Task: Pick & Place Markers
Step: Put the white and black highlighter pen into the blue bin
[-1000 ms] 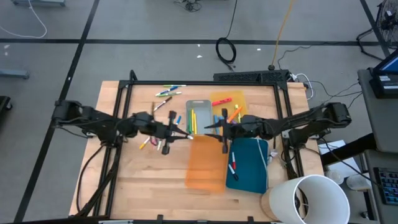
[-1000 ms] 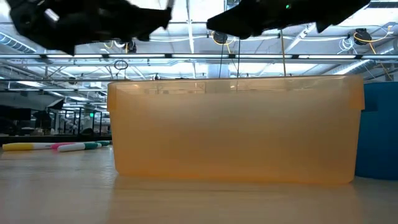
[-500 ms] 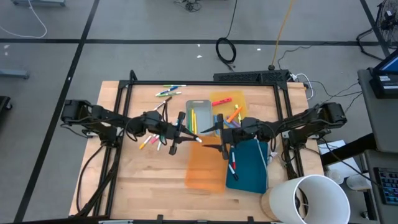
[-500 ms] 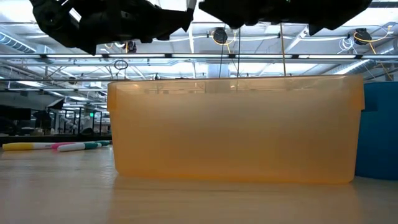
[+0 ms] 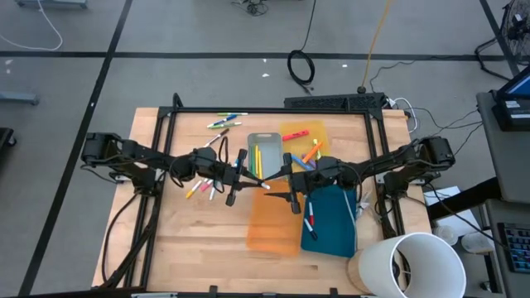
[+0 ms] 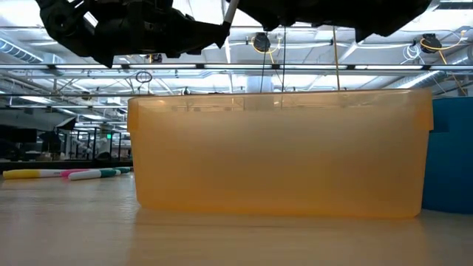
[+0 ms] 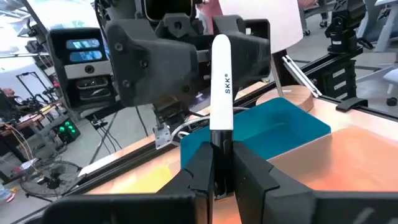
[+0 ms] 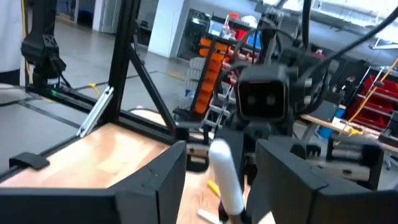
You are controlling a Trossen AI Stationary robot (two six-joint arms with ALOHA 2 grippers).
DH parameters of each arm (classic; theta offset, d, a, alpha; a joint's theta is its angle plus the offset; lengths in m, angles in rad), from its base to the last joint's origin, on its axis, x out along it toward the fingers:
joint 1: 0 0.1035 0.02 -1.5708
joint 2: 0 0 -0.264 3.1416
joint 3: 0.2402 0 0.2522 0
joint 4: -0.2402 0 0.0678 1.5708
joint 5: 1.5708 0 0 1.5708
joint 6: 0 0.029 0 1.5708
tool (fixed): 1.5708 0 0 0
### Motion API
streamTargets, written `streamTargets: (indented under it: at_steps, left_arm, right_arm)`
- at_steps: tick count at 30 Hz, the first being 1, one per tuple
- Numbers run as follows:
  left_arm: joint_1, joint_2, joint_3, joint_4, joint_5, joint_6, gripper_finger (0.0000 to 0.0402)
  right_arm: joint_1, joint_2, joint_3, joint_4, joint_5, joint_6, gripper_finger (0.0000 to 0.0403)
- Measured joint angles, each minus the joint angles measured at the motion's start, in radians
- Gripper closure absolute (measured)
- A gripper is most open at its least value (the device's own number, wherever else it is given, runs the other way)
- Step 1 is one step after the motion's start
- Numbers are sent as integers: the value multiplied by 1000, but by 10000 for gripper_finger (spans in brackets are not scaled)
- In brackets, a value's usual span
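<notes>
Above the middle of the surface (image 5: 199, 240), the left gripper (image 5: 246, 176) clamps a white marker (image 5: 258, 184) by one end, its long axis running toward 3 o'clock, straight at the right gripper (image 5: 287, 176). That right gripper stands parted with the marker's free tip between its fingers (image 8: 155, 180), not visibly pinched, so the handover seems to hinge on it closing along that line; the orange tray (image 5: 275, 219) waits at 6 o'clock.
</notes>
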Motion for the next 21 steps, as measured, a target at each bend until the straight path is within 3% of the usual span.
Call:
streamTargets:
  at_steps: [9,12,18,21]
  left_arm:
    - [1,0,0,-7,0,-1,365]
    - [5,0,0,-25,0,-1,365]
    - [13,0,1,-35,-5,-13,365]
    - [13,0,1,-37,-6,-20,365]
  right_arm:
    - [-24,2,-1,-27,-47,6,277]
    - [-35,1,-1,-22,-101,8,308]
    - [-48,1,-1,-18,-101,-8,381]
    - [-56,1,-1,-21,-103,-8,382]
